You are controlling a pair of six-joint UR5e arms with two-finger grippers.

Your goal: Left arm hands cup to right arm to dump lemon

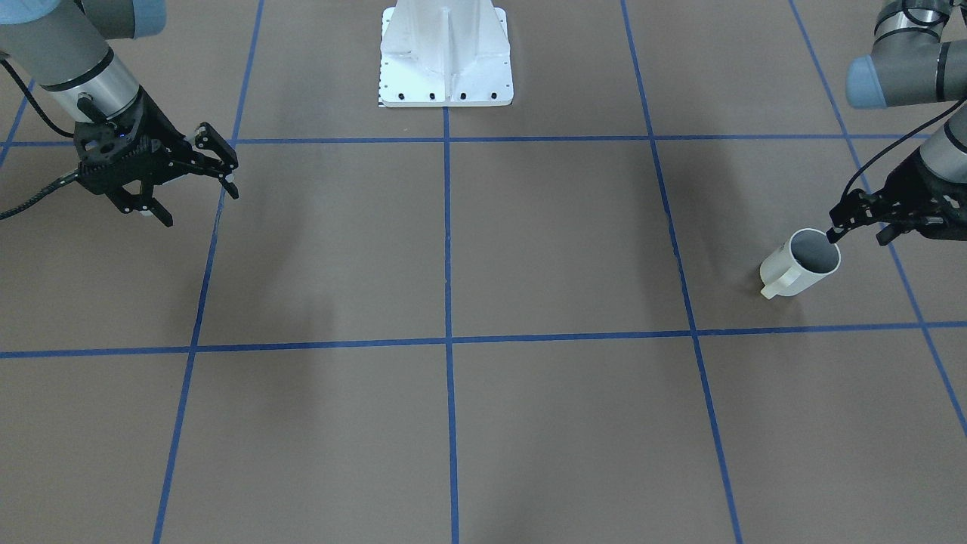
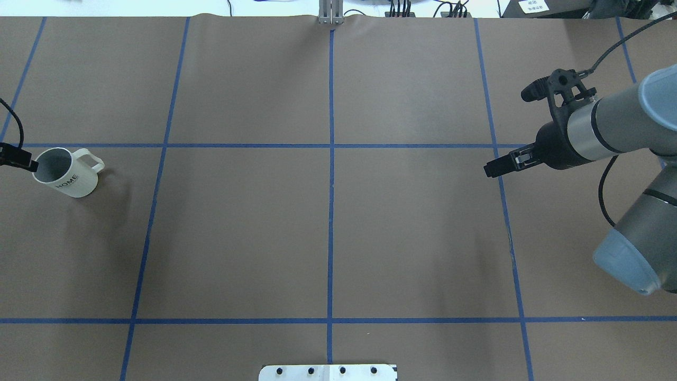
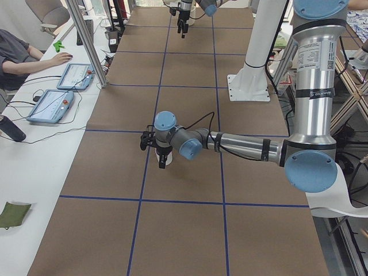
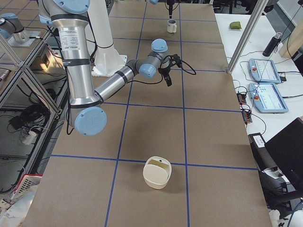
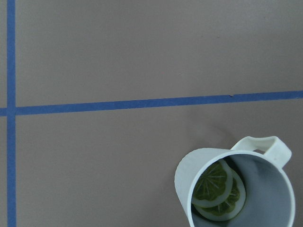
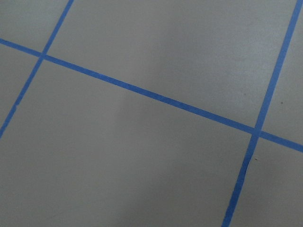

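The white cup (image 1: 792, 273) with "HOME" on its side (image 2: 74, 182) stands on the brown table at the robot's far left. Two lemon slices lie inside it, against the dark grey wall. My left gripper (image 1: 859, 236) hovers at the cup's rim. Its jaws look spread, with one fingertip (image 1: 834, 231) at the rim and the other outside the cup. In the overhead view only its tip (image 2: 24, 160) shows. My right gripper (image 1: 200, 205) is open and empty above the table far on the other side, also seen in the overhead view (image 2: 492, 169).
Blue tape lines divide the brown table into squares. The white robot base (image 1: 446, 60) stands at the middle of the robot's edge. A cream container (image 4: 157, 172) sits at the table's right end. Operators' tablets (image 3: 60, 86) lie on the side bench.
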